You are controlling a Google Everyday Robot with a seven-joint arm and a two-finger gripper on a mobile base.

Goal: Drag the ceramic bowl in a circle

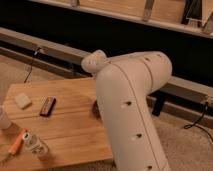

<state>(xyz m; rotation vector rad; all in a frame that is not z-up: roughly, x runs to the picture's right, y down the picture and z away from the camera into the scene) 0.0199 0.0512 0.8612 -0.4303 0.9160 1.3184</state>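
Only a small dark maroon sliver of the ceramic bowl [95,108] shows, peeking out from behind the robot's bulky white arm near the right edge of the wooden desk [65,130]. It sits on the desk surface to the right of the small brown block [47,106], well apart from it. The gripper is hidden behind the arm, somewhere by the bowl.
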